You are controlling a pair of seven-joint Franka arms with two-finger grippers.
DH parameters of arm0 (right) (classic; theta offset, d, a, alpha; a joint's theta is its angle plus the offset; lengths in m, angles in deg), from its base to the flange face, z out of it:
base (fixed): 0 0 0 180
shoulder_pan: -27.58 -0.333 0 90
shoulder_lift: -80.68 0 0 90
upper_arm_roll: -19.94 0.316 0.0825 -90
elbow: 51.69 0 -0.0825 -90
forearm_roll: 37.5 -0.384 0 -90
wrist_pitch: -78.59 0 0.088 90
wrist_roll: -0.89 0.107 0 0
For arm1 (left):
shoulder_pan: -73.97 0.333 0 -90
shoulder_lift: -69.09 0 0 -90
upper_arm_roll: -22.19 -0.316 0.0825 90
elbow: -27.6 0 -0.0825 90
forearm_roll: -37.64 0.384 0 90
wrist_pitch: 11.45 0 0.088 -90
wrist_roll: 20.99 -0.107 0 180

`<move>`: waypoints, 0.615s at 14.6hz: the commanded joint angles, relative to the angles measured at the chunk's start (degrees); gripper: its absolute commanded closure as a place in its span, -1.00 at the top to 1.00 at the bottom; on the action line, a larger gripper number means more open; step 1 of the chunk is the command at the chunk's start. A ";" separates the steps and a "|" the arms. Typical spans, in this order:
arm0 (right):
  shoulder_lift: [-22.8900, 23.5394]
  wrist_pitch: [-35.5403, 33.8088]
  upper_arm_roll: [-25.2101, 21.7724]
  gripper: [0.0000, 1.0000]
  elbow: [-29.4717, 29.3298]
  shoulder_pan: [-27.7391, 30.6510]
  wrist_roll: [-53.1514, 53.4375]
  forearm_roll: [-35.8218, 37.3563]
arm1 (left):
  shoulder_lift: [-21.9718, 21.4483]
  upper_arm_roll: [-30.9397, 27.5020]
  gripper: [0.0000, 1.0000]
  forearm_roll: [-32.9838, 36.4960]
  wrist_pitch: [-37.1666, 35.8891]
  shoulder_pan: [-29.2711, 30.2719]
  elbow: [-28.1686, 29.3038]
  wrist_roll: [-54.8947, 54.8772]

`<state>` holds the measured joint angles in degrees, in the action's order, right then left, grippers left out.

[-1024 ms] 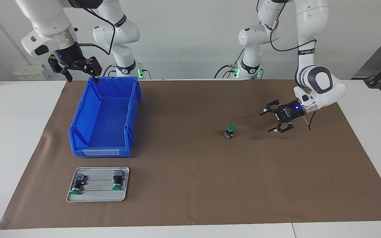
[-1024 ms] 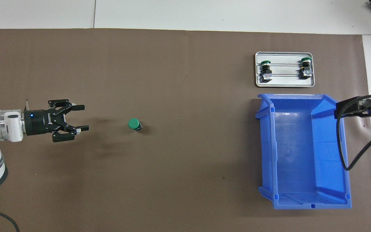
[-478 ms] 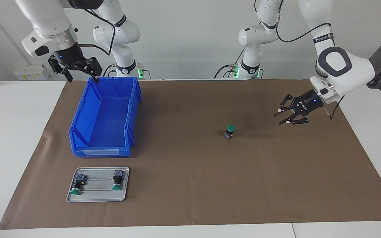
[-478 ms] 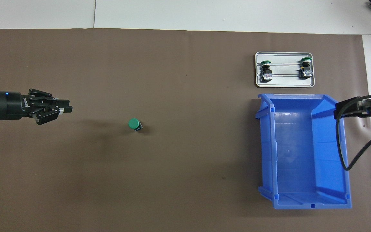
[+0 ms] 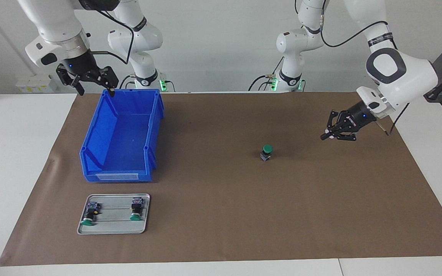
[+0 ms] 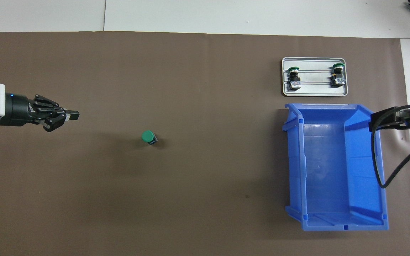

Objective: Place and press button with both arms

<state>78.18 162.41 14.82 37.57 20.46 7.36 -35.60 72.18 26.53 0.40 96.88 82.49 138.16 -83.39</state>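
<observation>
Three green-capped buttons in all: one button upright alone on the brown mat, two more buttons lying in the metal tray. One blue bin. One tray. One mat over the white worktop. Two white arms, each with one black gripper: left gripper, right gripper.

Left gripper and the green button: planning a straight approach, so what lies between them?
Nothing: only bare brown mat separates the left gripper from the button, as the overhead view shows.
</observation>
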 commanded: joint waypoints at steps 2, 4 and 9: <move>-0.84 1.00 0.11 1.00 1.35 0.26 1.09 -1.02 | 1.40 -0.56 -1.00 7.00 -0.75 -5.68 -5.08 12.18; -0.84 1.00 0.11 1.00 1.26 0.35 1.09 -1.02 | 2.01 -0.56 -1.00 13.47 0.21 -10.68 -6.14 22.53; -0.84 1.00 0.11 1.00 1.35 0.35 1.09 -1.02 | 2.28 -0.65 -1.00 23.96 3.82 -20.80 -5.27 41.53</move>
<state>78.18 162.41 14.82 37.65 20.46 7.36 -35.60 73.54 26.87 21.59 99.77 64.66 133.49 -48.03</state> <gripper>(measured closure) 0.000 0.991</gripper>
